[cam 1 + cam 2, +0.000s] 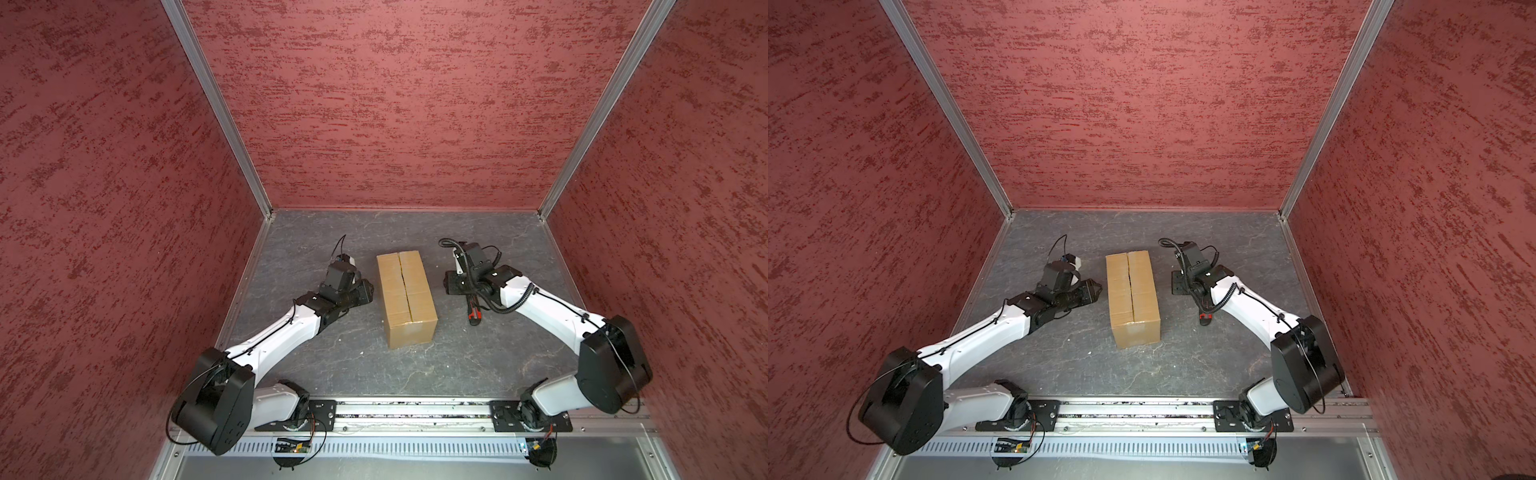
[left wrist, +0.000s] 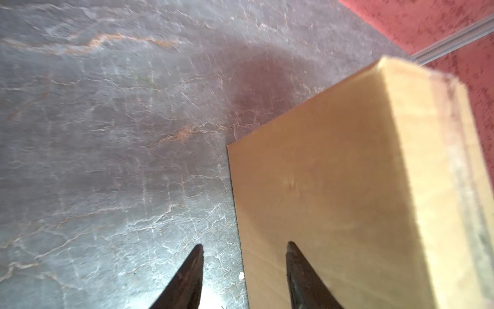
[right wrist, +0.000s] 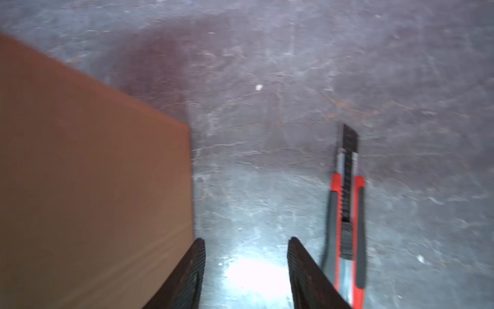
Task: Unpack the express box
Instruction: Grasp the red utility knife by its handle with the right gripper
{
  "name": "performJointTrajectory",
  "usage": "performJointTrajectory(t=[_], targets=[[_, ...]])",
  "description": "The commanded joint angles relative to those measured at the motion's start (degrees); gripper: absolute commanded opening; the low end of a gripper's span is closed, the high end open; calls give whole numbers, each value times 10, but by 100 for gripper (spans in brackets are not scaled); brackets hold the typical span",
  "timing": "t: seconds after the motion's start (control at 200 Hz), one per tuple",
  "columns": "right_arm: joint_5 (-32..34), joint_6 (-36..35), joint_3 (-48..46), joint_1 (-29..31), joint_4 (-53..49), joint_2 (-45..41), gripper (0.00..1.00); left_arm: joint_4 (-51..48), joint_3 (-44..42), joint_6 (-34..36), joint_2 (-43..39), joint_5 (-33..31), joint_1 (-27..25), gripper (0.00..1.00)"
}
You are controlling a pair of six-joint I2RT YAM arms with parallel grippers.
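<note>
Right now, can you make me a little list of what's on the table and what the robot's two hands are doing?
box: express box, brown cardboard, top flaps shut, standing on the grey table
tool: red and grey utility knife, blade out, lying flat, right of the box
left gripper: open, empty, close to the box's left side
right gripper: open, empty, over the table between box and knife

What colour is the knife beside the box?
The knife is red and grey; right wrist view shows it best.
</note>
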Motion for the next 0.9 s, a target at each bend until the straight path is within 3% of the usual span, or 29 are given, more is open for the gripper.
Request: performJointTrajectory(t=[0.0,0.351,0.541,0.897], targets=[[19,0,3,-18,-32,3,57,-18,-5,12,-22,9,9,53],[5,2,-15,-51,-24,66,60,-34,0,21,-57,40,38,72],[9,8,-22,-62,-31,85,59,-38,5,26,-63,49,49,100],[0,14,-57,-82,-23,90,59,-52,33,38,-61,53,58,100]])
